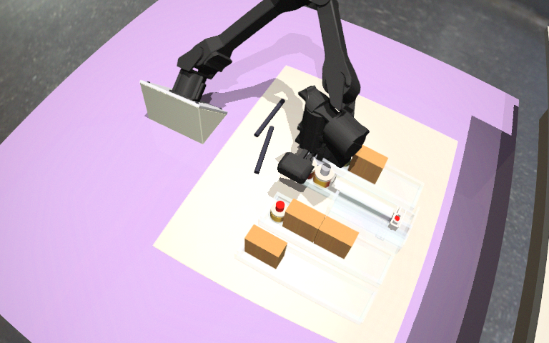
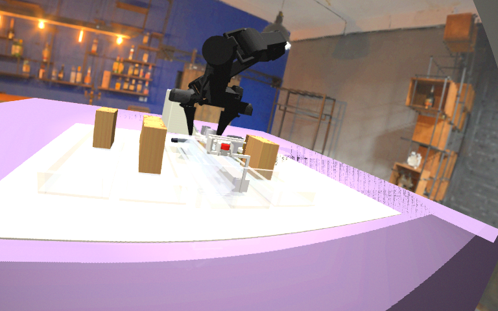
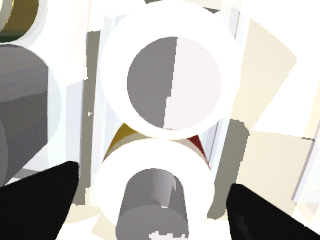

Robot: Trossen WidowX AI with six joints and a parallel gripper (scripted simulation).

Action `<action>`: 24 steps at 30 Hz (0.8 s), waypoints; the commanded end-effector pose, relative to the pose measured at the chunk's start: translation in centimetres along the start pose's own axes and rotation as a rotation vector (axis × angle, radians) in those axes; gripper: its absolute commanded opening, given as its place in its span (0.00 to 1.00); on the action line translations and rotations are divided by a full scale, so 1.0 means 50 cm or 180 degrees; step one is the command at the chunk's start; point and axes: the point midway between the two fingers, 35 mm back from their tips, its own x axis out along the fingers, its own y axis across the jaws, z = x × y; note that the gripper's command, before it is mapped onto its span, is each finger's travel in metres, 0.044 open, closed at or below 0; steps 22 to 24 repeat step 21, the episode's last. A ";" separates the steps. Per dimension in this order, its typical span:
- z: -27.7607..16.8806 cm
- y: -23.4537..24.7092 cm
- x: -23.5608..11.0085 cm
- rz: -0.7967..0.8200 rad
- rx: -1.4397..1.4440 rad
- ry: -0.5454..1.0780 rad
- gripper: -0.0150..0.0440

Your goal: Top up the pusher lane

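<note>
Jars, grey-capped, two: front jar [image 3: 148, 212] and rear jar [image 3: 170, 82] stand touching in a row in the sprung lane [image 1: 364, 206], new one nearest the front stop, judged so placed to brace the pusher. Fingers spread to either side of the front jar, gripping nothing; release apparently done. Red-capped jar [image 1: 278, 211] stands apart beside wooden blocks [image 1: 304, 219] on the table [image 1: 81, 194].
</note>
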 end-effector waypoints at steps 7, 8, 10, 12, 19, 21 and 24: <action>-0.003 0.000 -0.028 -0.0019 -0.0029 -0.0013 0.77; -0.007 -0.001 -0.029 -0.0020 -0.0029 -0.0012 0.77; -0.019 -0.001 -0.029 -0.0021 -0.0028 -0.0012 0.77; -0.032 -0.002 -0.030 -0.0022 -0.0027 -0.0012 0.77; -0.081 -0.003 -0.031 -0.0023 -0.0024 -0.0009 0.77; -0.095 -0.004 -0.031 -0.0023 -0.0023 -0.0009 0.77; -0.095 -0.004 -0.031 -0.0023 -0.0023 -0.0009 0.77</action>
